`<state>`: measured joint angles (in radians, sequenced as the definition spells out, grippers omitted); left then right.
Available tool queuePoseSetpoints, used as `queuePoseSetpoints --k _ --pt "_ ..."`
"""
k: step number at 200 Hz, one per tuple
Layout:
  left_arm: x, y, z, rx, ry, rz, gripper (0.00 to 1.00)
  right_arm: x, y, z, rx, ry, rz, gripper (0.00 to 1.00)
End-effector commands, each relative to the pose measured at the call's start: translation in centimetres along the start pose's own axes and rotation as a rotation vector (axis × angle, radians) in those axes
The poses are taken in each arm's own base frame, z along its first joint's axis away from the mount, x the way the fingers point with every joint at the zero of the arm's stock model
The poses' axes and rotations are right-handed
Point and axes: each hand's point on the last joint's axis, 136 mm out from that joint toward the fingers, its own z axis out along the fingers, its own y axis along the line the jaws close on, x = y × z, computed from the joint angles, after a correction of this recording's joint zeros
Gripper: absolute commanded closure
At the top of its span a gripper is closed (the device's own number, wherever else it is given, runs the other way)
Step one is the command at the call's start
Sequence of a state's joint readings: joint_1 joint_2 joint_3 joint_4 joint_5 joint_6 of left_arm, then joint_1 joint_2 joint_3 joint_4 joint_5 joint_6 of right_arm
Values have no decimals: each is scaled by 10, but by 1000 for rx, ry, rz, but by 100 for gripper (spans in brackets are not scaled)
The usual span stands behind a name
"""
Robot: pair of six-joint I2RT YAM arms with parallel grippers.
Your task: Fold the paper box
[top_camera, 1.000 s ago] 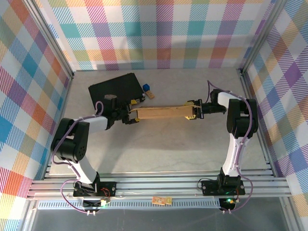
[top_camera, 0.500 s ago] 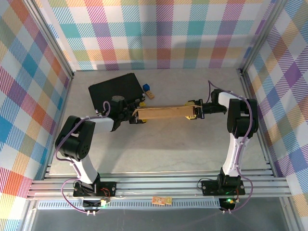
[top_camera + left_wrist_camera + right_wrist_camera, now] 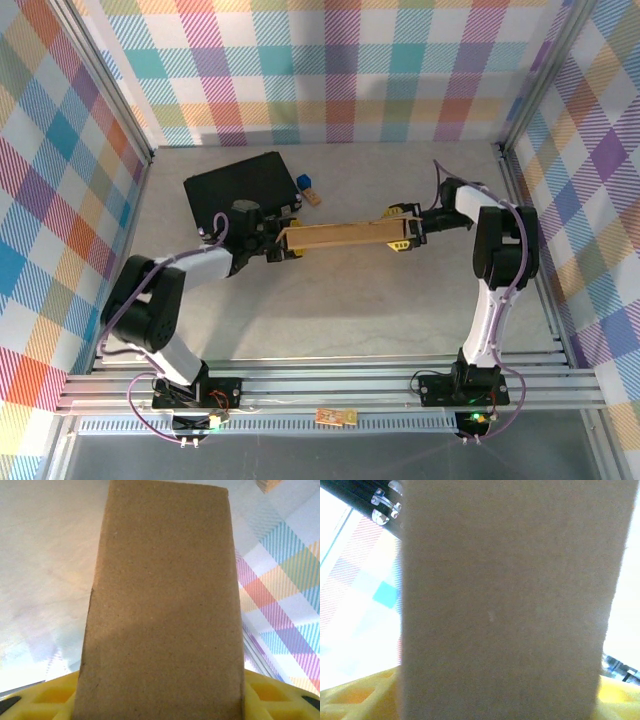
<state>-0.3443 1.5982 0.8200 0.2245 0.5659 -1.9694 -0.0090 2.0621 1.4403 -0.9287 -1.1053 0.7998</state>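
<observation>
The paper box point(image 3: 342, 235) is a long, narrow brown cardboard piece spanning the middle of the table between my two grippers. My left gripper point(image 3: 281, 243) is at its left end. In the left wrist view the box point(image 3: 160, 605) sits between the yellow fingers point(image 3: 45, 697), which hug both its sides. My right gripper point(image 3: 403, 231) straddles the right end. The right wrist view is blurred. There the box point(image 3: 505, 605) covers the gap between the yellow fingers point(image 3: 355, 695), so contact is unclear.
A black case point(image 3: 243, 186) lies behind the left gripper, its metal handle point(image 3: 382, 502) visible past the box. A small blue block point(image 3: 306, 182) and a wooden piece point(image 3: 313, 197) sit beside it. Plaid walls enclose the table on three sides.
My left gripper has slid in over the box's left end and narrowed around it. The box has stayed in nearly the same place. The right arm has barely moved.
</observation>
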Motion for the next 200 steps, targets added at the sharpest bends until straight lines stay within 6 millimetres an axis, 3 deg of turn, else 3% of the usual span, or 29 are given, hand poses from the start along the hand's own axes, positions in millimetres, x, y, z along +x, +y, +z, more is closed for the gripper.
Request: queuePoseSetpoints --k 1,28,50,63,76,100,121,153,200 --pt "0 18 -31 -136 -83 -169 71 10 22 -32 14 -153 -151 30" --pt "-7 30 -63 -213 -185 -228 72 22 38 -61 31 -307 -315 29" --pt "-12 35 -72 -231 -216 -260 72 33 48 -85 98 -490 -502 32" --pt "-16 40 -77 -256 -237 -279 72 43 56 -97 128 -626 -669 36" --pt "-20 44 -79 -272 -252 -291 72 67 66 -104 161 -776 -928 40" --pt "-27 52 -84 -321 -282 -321 73 106 64 -77 323 -866 -1362 55" --pt "-34 56 -92 -365 -312 -344 73 121 53 -54 351 -834 -1605 57" --pt "-45 55 -104 -406 -353 -375 73 128 49 -46 428 -748 -1785 54" --pt "-64 63 -96 -454 -371 -431 73 126 39 -25 480 -526 -1904 42"
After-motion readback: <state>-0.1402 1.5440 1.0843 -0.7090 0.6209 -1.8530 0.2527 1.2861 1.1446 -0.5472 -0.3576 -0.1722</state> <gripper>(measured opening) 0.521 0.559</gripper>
